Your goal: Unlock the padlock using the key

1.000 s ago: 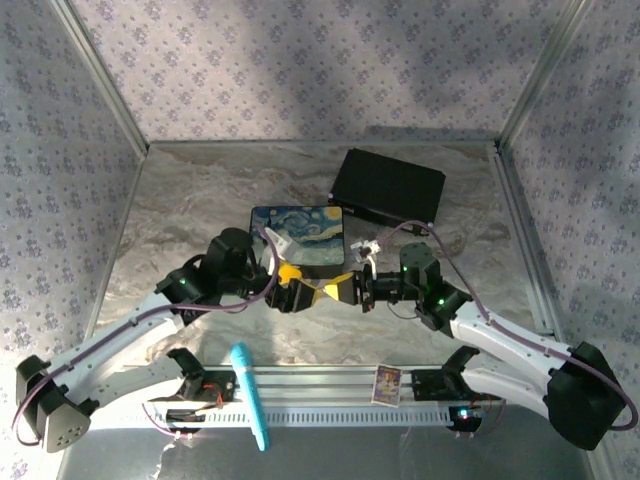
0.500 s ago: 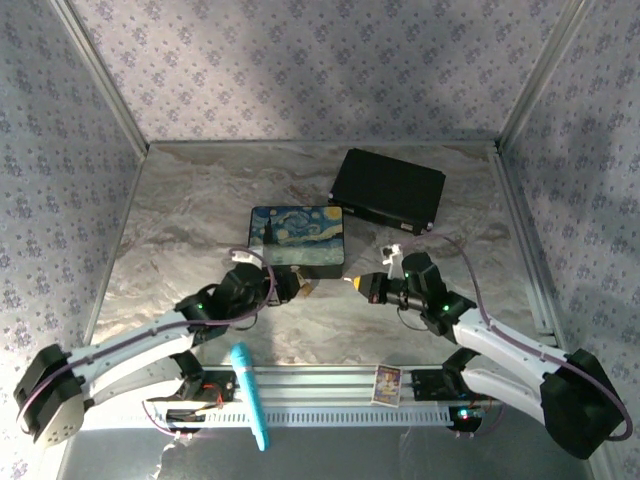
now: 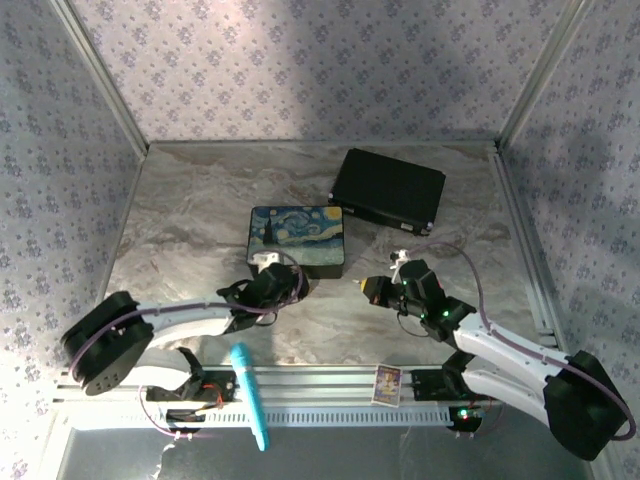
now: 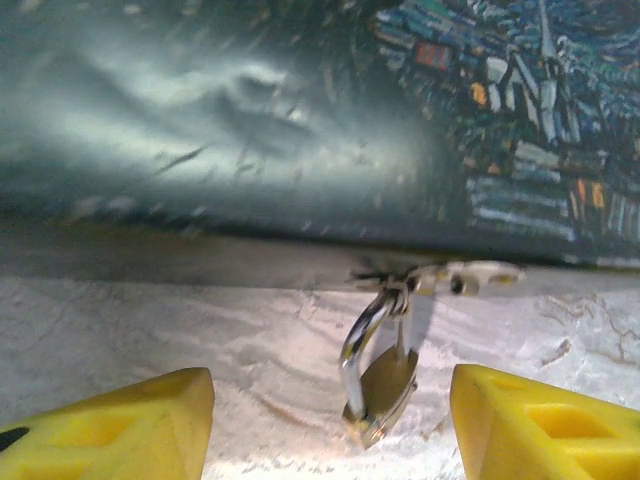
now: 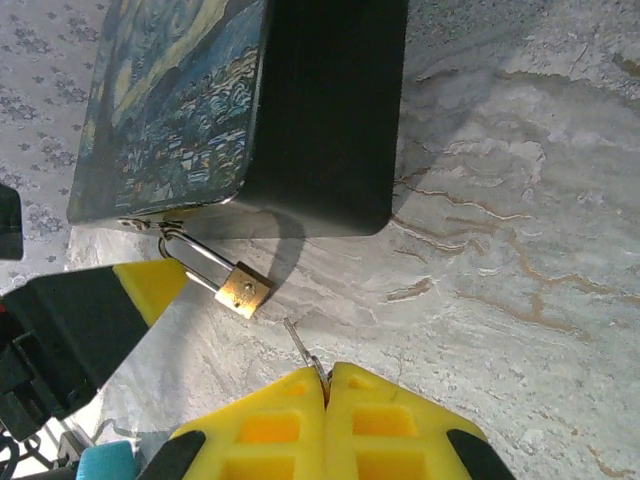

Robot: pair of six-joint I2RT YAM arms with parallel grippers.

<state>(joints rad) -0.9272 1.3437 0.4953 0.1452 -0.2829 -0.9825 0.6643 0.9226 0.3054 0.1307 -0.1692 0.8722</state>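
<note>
Padlock [image 4: 382, 392] between spread left gripper [image 4: 328, 405], key [image 5: 303, 350] pinched in right gripper [image 5: 327, 380]

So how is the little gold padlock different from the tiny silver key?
The small brass-yellow padlock is chunky and squarish with a silver loop; the thin silvery metal key is a skinny sliver, and smaller. The padlock is hooked onto the painted starry-night box and rests on the marble table; the key is pinched in the shut right hand. Both are little and made of shiny metal.
</note>
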